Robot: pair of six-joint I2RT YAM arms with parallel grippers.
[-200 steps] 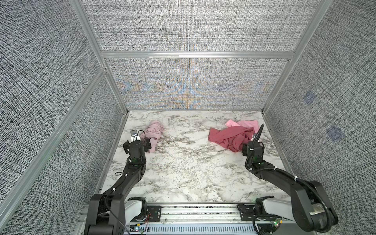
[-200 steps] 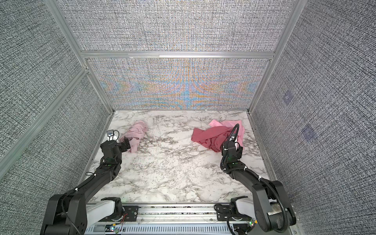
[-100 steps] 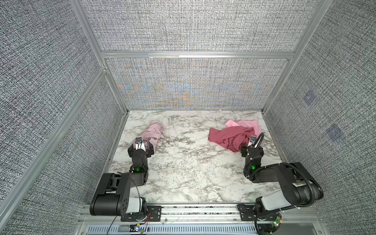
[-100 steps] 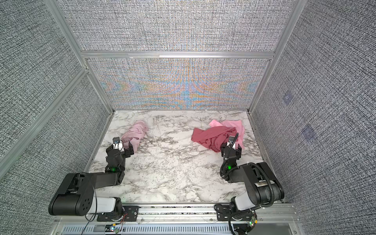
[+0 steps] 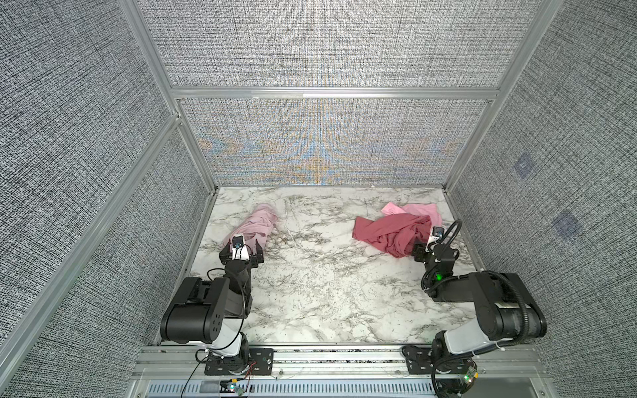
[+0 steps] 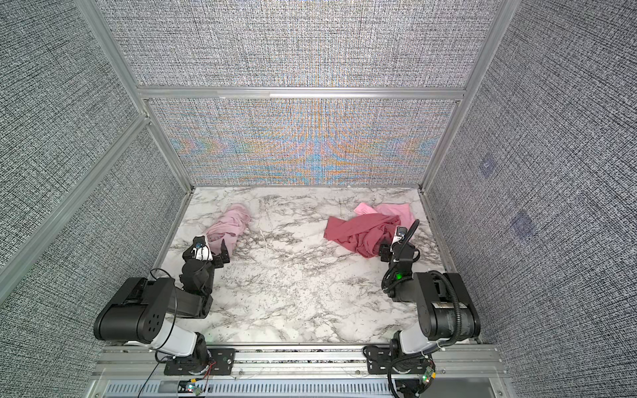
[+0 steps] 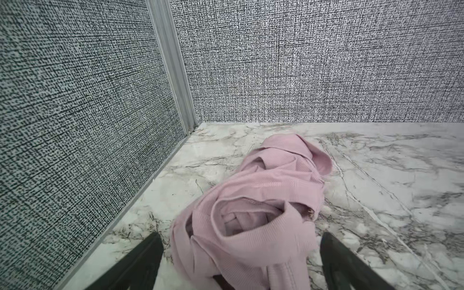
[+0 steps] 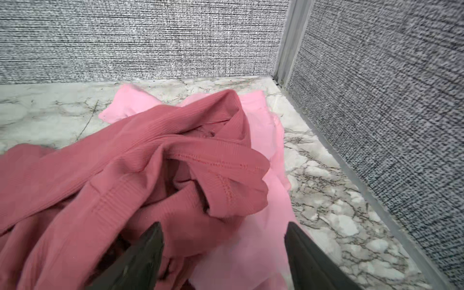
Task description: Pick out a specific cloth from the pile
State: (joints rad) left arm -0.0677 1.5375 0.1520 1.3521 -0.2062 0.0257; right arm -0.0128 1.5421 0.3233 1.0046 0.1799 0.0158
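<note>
Item: mauve-pink cloth [image 7: 263, 200], bunched on the table [image 5: 310, 293] near the left wall, well apart from the pile [image 5: 393, 231].
Left gripper [image 7: 238, 237]: spread, straddling the cloth's near end, pinching nothing.
Right gripper [image 8: 224, 226]: spread over the rose-red cloth [image 8: 125, 163].
Risk: closing now would probably snag a fold and drag the fabric.

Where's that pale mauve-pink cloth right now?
In a top view the cloth lies alone at the left of the table, its near end inside the open left claw, apart from the pile at right.
</note>
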